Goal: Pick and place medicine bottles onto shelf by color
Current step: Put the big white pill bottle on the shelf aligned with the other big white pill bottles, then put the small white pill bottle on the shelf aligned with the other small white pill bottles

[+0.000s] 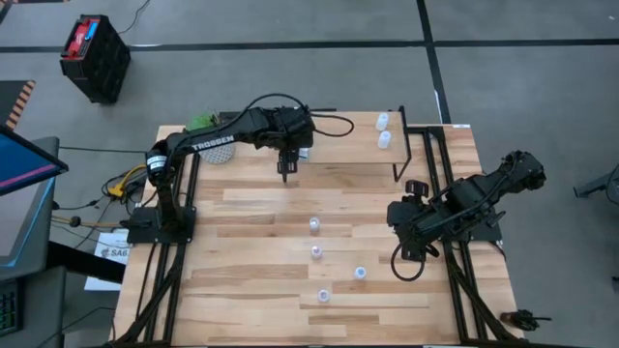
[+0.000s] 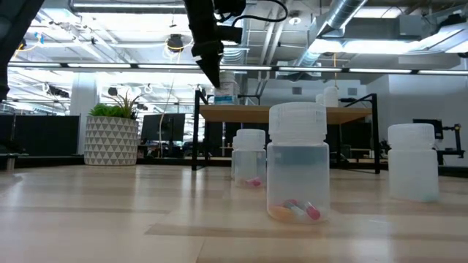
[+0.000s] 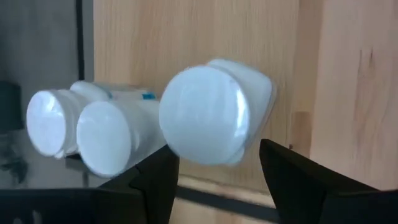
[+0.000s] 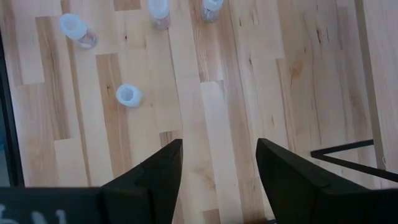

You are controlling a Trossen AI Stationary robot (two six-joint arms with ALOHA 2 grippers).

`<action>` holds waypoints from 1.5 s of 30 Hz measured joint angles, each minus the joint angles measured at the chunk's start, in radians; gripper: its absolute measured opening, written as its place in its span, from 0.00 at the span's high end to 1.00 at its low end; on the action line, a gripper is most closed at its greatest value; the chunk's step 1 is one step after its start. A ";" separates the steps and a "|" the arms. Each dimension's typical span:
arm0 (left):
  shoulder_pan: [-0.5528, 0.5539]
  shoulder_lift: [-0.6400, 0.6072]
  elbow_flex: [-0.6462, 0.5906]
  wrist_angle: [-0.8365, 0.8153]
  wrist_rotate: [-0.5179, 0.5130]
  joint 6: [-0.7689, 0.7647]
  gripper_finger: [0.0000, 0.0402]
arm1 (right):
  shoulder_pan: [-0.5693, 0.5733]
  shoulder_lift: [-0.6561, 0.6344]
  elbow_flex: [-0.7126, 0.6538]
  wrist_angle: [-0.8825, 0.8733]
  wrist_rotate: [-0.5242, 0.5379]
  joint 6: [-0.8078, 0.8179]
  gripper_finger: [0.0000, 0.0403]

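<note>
The table is pale wood planks in mixed tan tones. The bottles are translucent white, one holding pink and orange pills. The pot is white with grey triangles. The arms are black.

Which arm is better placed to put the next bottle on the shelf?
Left. The left gripper hangs over the shelf, open and empty. The right gripper waits open beside the table bottles.

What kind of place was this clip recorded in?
Probably an open office or lab: exposed ceiling ducts and strip lights, desks with monitors behind the wooden table, and a potted plant.
</note>
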 joint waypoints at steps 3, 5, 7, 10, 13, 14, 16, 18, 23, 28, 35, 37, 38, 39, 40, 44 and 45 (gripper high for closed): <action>-0.015 0.000 0.051 -0.042 -0.037 -0.005 0.48 | 0.000 0.000 0.000 0.000 0.000 0.000 0.44; -0.027 0.000 0.092 -0.067 -0.068 -0.008 0.48 | 0.000 0.000 0.000 0.000 0.000 0.000 0.44; -0.038 0.000 0.144 -0.095 -0.083 -0.019 0.48 | 0.000 0.000 0.000 0.000 0.000 0.000 0.44; -0.053 -0.002 0.207 -0.096 -0.047 -0.046 0.48 | 0.000 0.000 0.000 0.000 0.000 0.000 0.44; -0.073 -0.002 0.246 -0.101 0.045 -0.095 0.48 | 0.000 0.000 0.000 0.000 0.000 0.000 0.44; -0.082 -0.002 0.253 -0.108 0.078 -0.112 0.48 | 0.000 0.000 0.000 0.000 0.000 0.000 0.44; -0.102 -0.002 0.262 -0.148 0.132 -0.142 0.48 | 0.000 0.000 0.000 0.001 0.000 0.001 0.44; -0.126 -0.001 0.269 -0.215 0.163 -0.159 0.48 | 0.000 0.000 0.000 0.002 0.000 0.004 0.44; -0.189 -0.001 0.270 -0.445 0.168 -0.140 0.48 | 0.000 0.000 0.000 0.002 0.000 0.060 0.44; -0.223 -0.042 0.217 -0.443 0.209 -0.166 0.48 | 0.000 0.002 -0.003 0.049 0.016 0.153 0.44; -0.240 -0.208 0.010 -0.429 0.340 -0.223 0.48 | 0.034 0.018 -0.094 0.205 0.034 0.198 0.44; -0.250 -0.267 -0.074 -0.377 0.340 -0.260 0.48 | 0.049 0.017 -0.142 0.249 0.036 0.197 0.44; -0.256 -0.298 -0.125 -0.352 0.339 -0.271 0.48 | 0.056 0.017 -0.169 0.274 0.039 0.203 0.44; -0.263 -0.326 -0.177 -0.329 0.339 -0.279 0.48 | 0.064 0.018 -0.195 0.301 0.041 0.213 0.44; -0.272 -0.350 -0.228 -0.297 0.339 -0.282 0.48 | 0.070 0.018 -0.223 0.335 0.042 0.221 0.44; -0.307 -0.464 -0.442 -0.117 0.316 -0.299 0.48 | 0.088 0.017 -0.332 0.502 0.042 0.228 0.44; -0.316 -0.491 -0.491 -0.064 0.307 -0.308 0.48 | 0.091 0.018 -0.359 0.543 0.042 0.228 0.44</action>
